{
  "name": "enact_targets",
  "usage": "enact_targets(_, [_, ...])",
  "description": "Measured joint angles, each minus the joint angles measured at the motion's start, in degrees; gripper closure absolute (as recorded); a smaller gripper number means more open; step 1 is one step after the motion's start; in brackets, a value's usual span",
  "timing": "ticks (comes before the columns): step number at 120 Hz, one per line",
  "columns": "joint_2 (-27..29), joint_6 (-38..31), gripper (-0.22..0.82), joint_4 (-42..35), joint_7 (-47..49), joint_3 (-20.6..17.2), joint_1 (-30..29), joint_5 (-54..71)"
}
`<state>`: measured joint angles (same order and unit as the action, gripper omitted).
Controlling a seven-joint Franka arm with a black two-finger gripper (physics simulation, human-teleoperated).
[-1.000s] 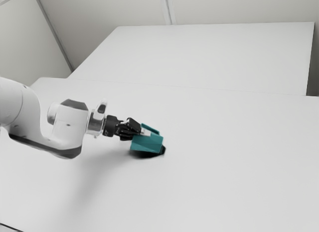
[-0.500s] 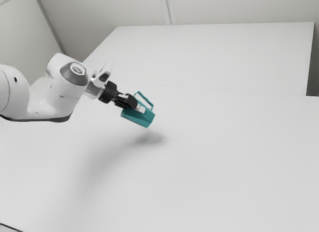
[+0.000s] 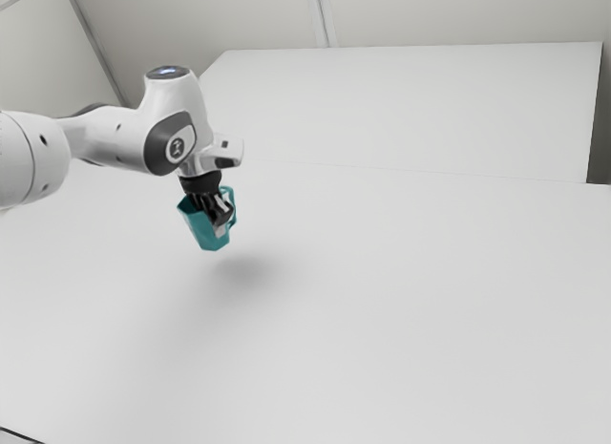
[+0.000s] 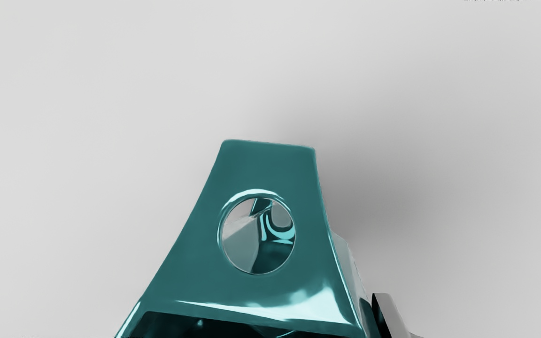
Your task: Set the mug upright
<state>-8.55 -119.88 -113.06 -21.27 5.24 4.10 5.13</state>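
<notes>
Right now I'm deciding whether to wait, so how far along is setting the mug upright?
Done: the mug is off the table, a shadow lying below it. In hand: the gripper holds it aloft, base downward but leaning. Left: straightening that lean, lowering it across the visible gap and letting go.

Seemingly a small pale emblem, unreadable, on the arm
</notes>
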Motion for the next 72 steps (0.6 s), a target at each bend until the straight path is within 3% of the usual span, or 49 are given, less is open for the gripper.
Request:
enact_targets(63, [-4.73,-8.93,0.78,-4.08,18.41,0.04,-0.55,-1.26])
enact_targets(72, [-4.83,-9.21,0.63,-4.11,19.73,0.04,-0.38,-1.67])
